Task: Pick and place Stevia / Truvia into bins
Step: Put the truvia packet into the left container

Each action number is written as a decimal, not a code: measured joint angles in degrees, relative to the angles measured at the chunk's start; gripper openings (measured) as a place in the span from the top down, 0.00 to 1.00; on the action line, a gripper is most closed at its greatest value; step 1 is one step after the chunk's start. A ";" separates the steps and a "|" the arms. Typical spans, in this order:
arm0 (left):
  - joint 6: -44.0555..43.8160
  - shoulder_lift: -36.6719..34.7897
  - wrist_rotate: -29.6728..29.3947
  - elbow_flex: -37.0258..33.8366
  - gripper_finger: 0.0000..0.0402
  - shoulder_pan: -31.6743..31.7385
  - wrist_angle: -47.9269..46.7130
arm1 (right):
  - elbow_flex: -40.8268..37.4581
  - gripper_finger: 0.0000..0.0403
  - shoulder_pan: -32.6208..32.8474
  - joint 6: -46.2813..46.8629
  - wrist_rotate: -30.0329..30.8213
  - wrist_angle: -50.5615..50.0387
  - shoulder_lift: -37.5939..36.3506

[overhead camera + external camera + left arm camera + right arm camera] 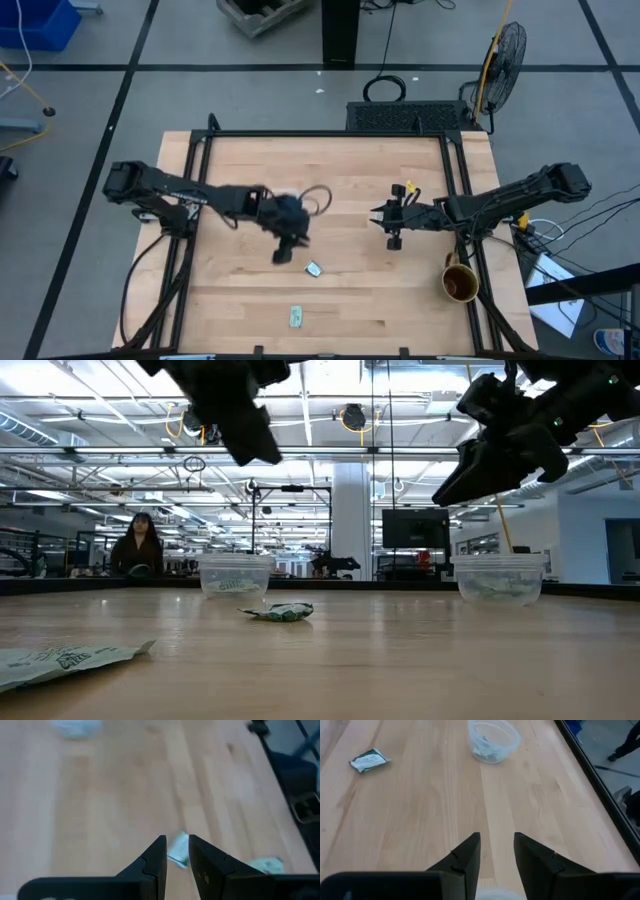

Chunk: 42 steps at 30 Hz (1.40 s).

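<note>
The left gripper (285, 250), fingers slightly parted and seemingly empty, hovers just beside a Stevia packet (313, 269).

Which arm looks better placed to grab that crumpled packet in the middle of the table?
Left. Its gripper hangs beside the crumpled packet, jaws slightly apart; the right gripper waits farther off.
</note>
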 joint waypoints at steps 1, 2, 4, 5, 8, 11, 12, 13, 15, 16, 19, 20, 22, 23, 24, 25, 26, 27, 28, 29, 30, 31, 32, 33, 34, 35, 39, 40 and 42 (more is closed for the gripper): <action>0.00 0.00 -0.52 -1.03 0.78 -1.43 1.07 | -0.07 0.73 0.00 0.12 0.00 0.06 0.00; 0.18 0.00 -1.64 -2.32 0.78 -2.79 2.71 | -0.25 0.73 0.00 0.16 -0.02 0.09 0.00; 2.29 0.01 -4.69 -5.20 0.78 -5.26 6.75 | -0.79 0.73 0.00 0.18 -0.02 0.00 0.01; 3.91 0.06 -6.48 -6.54 0.78 -6.17 9.26 | -1.02 0.73 0.00 0.20 -0.02 -0.03 0.02; 6.13 0.07 -9.64 -9.31 0.78 -7.72 15.97 | -1.72 0.73 0.02 0.20 -0.02 0.10 0.00; 2.60 0.07 -10.33 -10.75 0.78 -8.02 20.33 | -2.20 0.73 0.02 0.22 -0.04 -0.01 0.02; 0.66 0.31 -10.39 -10.76 0.78 -7.86 21.30 | -2.20 0.73 0.02 0.22 -0.04 0.05 0.02; -0.87 0.75 -10.40 -10.75 0.78 -7.66 22.58 | -2.20 0.73 0.02 0.19 -0.04 0.17 0.02; -2.22 1.79 -10.47 -10.76 0.78 -7.47 23.62 | -2.20 0.73 0.02 0.07 -0.06 1.20 0.02; -2.55 2.73 -10.49 -10.76 0.78 -7.47 24.65 | -2.20 0.73 0.02 0.05 -0.07 2.14 0.02; -1.97 6.43 -9.79 -10.48 0.78 -7.60 25.94 | -2.20 0.73 0.02 0.05 -0.09 4.58 0.02; -1.31 7.68 -9.09 -10.44 0.78 -7.58 25.80 | -2.20 0.73 0.02 0.03 -0.09 5.18 0.02; -0.32 10.28 -8.71 -10.15 0.78 -7.54 26.85 | -2.20 0.73 0.02 0.03 -0.09 5.70 0.02; 0.13 11.18 -8.72 -10.13 0.78 -7.52 26.90 | -2.20 0.73 0.02 0.03 -0.09 5.98 0.02; 0.37 12.11 -8.69 -10.13 0.78 -7.52 26.87 | -2.20 0.73 0.02 0.03 -0.10 6.08 0.02; 0.52 13.25 -8.70 -10.13 0.78 -7.52 27.74 | -2.20 0.73 0.02 0.03 -0.10 6.10 0.02; 0.55 14.25 -8.76 -10.11 0.78 -7.52 28.25 | -2.20 0.73 0.02 0.00 -0.10 6.11 0.02; 0.53 15.04 -8.77 -10.11 0.78 -7.52 28.19 | -2.20 0.73 0.02 -0.18 -0.11 6.09 0.02; 0.59 15.74 -8.84 -10.15 0.78 -7.52 28.52 | -2.20 0.74 0.02 -0.32 -0.09 6.15 0.02; 0.79 16.54 -8.80 -10.15 0.78 -7.52 29.97 | -2.20 0.74 0.02 -0.45 -0.09 6.24 0.02; 1.02 17.19 -8.81 -10.08 0.78 -7.52 30.81 | -2.20 0.74 0.02 -0.83 -0.09 6.24 0.02; 1.34 17.67 -8.77 -10.08 0.78 -7.52 30.77 | -2.20 0.74 0.02 -1.27 -0.09 6.36 0.02; 1.64 18.16 -8.56 -10.11 0.78 -7.52 30.62 | -2.21 0.74 0.02 -1.47 -0.10 6.51 0.02; 1.79 18.93 -8.13 -10.11 0.78 -7.52 31.14 | -2.20 0.74 0.02 -1.57 -0.10 6.52 0.02; 1.84 19.45 -7.78 -10.09 0.78 -7.52 31.18 | -2.21 0.74 0.02 -1.65 -0.10 6.48 0.02; 1.84 19.61 -7.61 -10.12 0.78 -7.52 30.27 | -2.20 0.74 0.02 -1.69 -0.10 6.48 0.02; 2.41 19.73 -8.86 -10.07 0.78 -7.44 29.24 | -2.20 0.74 0.02 -1.70 -0.11 6.46 0.00; 2.41 19.83 -9.19 -10.09 0.78 -7.40 28.72 | -2.20 0.74 0.02 -1.70 -0.10 6.48 0.00; 2.32 19.89 -9.12 -10.15 0.78 -7.34 28.63 | -2.20 0.74 0.02 -1.70 -0.11 6.44 0.00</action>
